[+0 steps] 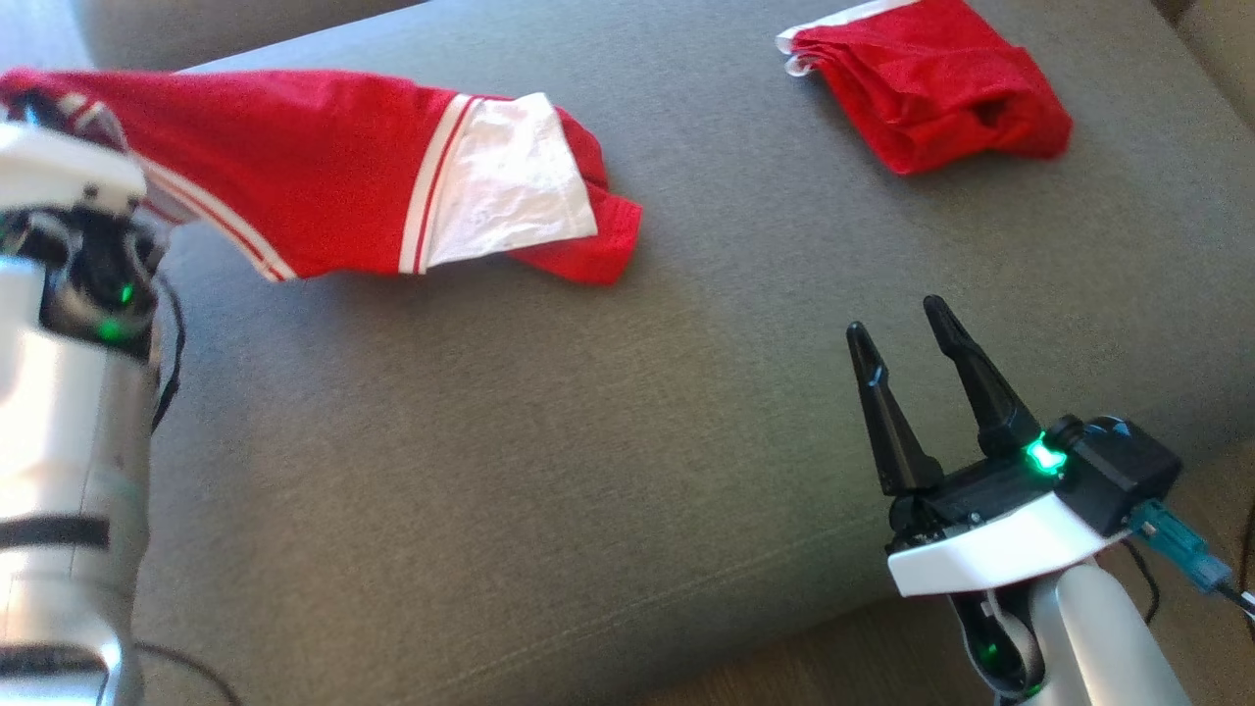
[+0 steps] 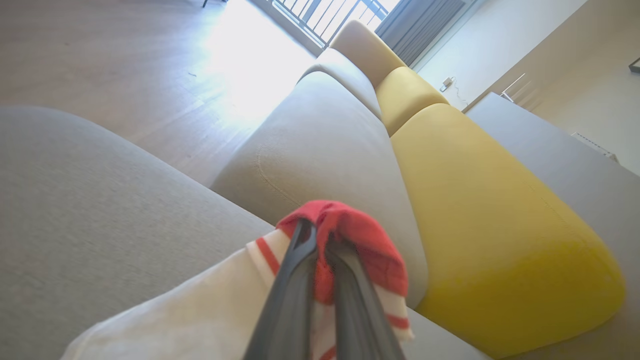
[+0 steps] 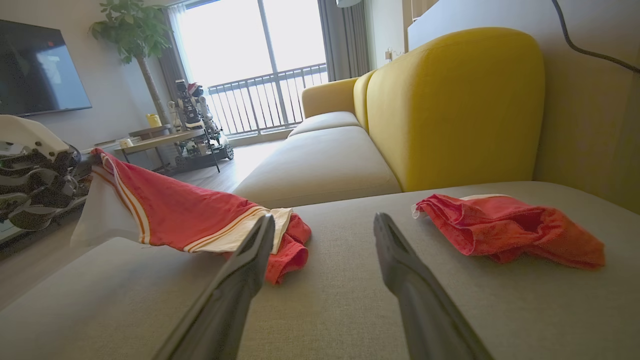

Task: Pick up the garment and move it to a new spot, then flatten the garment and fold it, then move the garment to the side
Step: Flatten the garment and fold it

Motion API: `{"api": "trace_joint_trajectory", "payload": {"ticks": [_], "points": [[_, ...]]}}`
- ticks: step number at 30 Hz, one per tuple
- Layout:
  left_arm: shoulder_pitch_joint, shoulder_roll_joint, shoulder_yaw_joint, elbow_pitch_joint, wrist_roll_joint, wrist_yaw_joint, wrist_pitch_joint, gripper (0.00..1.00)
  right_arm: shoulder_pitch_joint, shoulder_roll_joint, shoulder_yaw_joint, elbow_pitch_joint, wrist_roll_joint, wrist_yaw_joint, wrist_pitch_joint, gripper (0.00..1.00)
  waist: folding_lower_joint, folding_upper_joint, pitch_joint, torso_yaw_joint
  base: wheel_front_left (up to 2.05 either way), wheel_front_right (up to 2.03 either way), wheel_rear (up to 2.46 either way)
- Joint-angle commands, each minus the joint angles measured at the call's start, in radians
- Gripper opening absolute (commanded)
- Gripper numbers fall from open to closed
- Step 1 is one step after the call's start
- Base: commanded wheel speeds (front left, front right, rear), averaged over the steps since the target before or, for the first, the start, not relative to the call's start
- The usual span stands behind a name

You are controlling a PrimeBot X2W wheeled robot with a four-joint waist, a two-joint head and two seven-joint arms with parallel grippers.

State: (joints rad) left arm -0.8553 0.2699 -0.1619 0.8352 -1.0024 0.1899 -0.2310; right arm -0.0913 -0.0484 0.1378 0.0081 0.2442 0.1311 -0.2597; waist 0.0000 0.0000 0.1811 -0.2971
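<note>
A red garment [image 1: 324, 176] with white panels and stripes hangs stretched above the grey cushion [image 1: 588, 441]. Its left end is lifted and its right end rests bunched on the cushion. My left gripper [image 2: 320, 237] is shut on a red and white striped edge of the garment [image 2: 350, 230] at the far left of the head view. In the right wrist view the garment [image 3: 190, 215] slopes down from the left gripper [image 3: 75, 170]. My right gripper [image 1: 897, 328] stands open over the cushion's front right, with nothing between its fingers [image 3: 250, 260].
A second red garment [image 1: 931, 88] lies crumpled at the cushion's far right, also in the right wrist view [image 3: 505, 230]. A yellow sofa back [image 3: 450, 100] rises behind the cushion. Beige seat cushions [image 2: 320, 150] and wooden floor [image 2: 100, 50] lie beyond the left edge.
</note>
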Motion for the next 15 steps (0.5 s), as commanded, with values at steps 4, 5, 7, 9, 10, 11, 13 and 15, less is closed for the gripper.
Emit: {"api": "trace_joint_trajectory", "payload": {"ticks": [4, 5, 7, 9, 10, 11, 13, 15], "points": [[0.076, 0.087, 0.025, -0.065, 0.07, -0.043, -0.027, 0.44, 0.002, -0.002, 0.022, -0.024, -0.02, 0.0, -0.002, 1.0, 0.0, 0.0, -0.007, 0.053, 0.0, 0.0, 0.0], [0.097, 0.091, 0.022, -0.081, 0.091, -0.049, -0.029, 1.0, 0.004, -0.002, 0.023, -0.022, -0.026, 0.0, -0.002, 1.0, 0.0, 0.0, -0.008, 0.065, 0.0, 0.0, 0.0], [0.136, 0.098, 0.027, -0.127, 0.14, -0.057, -0.03, 1.0, 0.004, -0.002, 0.024, -0.023, -0.036, 0.0, -0.002, 1.0, 0.0, 0.0, -0.005, 0.086, 0.0, 0.0, 0.0], [0.176, 0.099, 0.04, -0.204, 0.207, -0.056, -0.03, 1.0, 0.0, -0.002, 0.018, -0.026, -0.042, 0.0, -0.002, 1.0, 0.0, 0.0, 0.0, 0.104, 0.0, 0.0, 0.0], [0.199, 0.099, 0.045, -0.253, 0.251, -0.054, -0.03, 1.0, -0.003, -0.002, 0.014, -0.028, -0.045, 0.0, -0.002, 1.0, 0.0, 0.0, 0.004, 0.112, 0.0, 0.0, 0.0], [0.224, 0.1, 0.047, -0.305, 0.301, -0.054, -0.03, 1.0, -0.006, -0.002, 0.01, -0.03, -0.047, 0.0, -0.002, 1.0, 0.0, 0.0, 0.009, 0.119, 0.0, 0.0, 0.0], [0.28, 0.094, 0.033, -0.418, 0.416, -0.057, -0.031, 1.0, -0.011, -0.002, 0.004, -0.034, -0.05, 0.0, -0.002, 1.0, 0.0, 0.0, 0.02, 0.13, 0.0, 0.0, 0.0], [0.342, 0.078, -0.014, -0.536, 0.546, -0.064, -0.031, 1.0, -0.014, -0.002, 0.001, -0.034, -0.053, 0.0, -0.002, 1.0, 0.0, 0.0, 0.029, 0.139, 0.0, 0.0, 0.0]]}}
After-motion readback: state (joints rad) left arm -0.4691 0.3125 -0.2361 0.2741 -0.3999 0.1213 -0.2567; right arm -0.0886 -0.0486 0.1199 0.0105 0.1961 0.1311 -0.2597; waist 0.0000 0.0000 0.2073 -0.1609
